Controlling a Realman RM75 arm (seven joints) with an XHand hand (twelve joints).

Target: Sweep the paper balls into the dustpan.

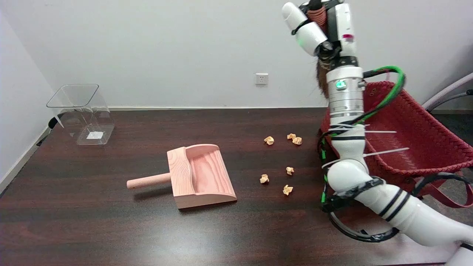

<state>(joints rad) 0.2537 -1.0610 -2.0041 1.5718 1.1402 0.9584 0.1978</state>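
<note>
Container (82,112): clear, at the table's (92,221) far left.
Dustpan (199,173): wooden, handle pointing left.
Paper balls (269,140): six, scattered just right of the dustpan (none inside).
Right hand (320,27): raised high, gripping a brown brush (322,79).
Basket (414,140): red, far right.

The white right arm (369,192) has black bands, a silver wrist segment and green-black cabling.
</note>
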